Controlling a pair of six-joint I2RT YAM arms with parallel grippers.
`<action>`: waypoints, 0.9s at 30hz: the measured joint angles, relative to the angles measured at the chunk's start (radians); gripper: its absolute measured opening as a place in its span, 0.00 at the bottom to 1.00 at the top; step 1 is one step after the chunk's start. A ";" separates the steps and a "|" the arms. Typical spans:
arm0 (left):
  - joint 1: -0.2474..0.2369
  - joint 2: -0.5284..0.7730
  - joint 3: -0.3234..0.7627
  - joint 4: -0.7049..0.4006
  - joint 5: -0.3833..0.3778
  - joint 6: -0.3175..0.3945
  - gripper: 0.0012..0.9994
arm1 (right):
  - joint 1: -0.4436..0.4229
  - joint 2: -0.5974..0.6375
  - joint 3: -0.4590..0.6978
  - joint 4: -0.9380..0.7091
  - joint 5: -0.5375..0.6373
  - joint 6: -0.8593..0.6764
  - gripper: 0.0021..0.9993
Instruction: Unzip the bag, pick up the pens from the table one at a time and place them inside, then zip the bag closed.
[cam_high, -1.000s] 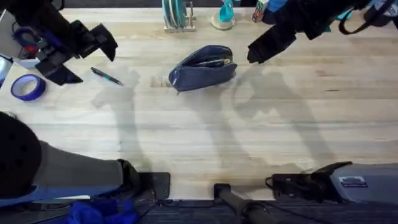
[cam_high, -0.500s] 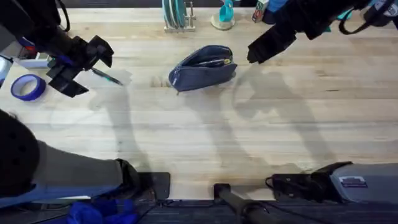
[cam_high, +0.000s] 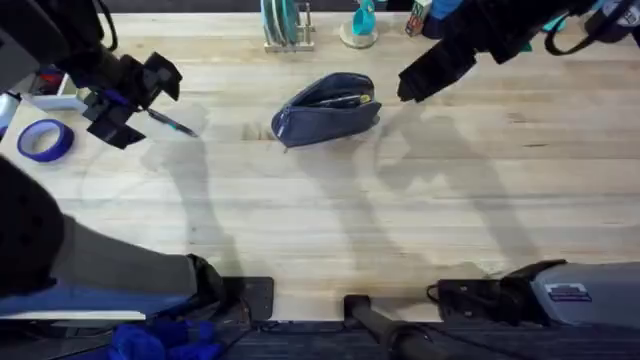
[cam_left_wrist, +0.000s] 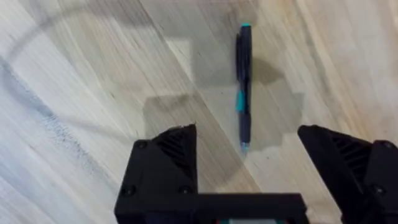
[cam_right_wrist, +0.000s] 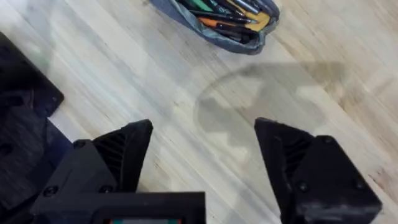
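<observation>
The job looks to be at the pen-collecting step: the bag (cam_high: 327, 108) lies unzipped near the far middle of the desk (cam_high: 330, 220) with pens (cam_right_wrist: 225, 14) already inside, and one last pen (cam_left_wrist: 243, 86) lies flat on the wood at the left. The left hand (cam_high: 128, 98), wide open and empty, hovers right over it and next needs to drop and close across its thin barrel. Over the last second it has swung in over that pen, while the right hand (cam_high: 412, 85), open and empty, has stayed beside the bag.
</observation>
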 joint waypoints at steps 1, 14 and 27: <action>0.000 0.013 0.000 0.005 0.000 0.000 0.99 | 0.000 0.000 0.000 0.000 0.000 0.000 1.00; 0.000 0.155 -0.001 0.072 0.000 -0.001 0.99 | 0.000 0.000 0.000 0.000 0.000 0.000 1.00; -0.001 0.179 0.004 0.077 -0.023 -0.017 0.96 | 0.000 0.000 0.000 0.000 0.000 0.000 1.00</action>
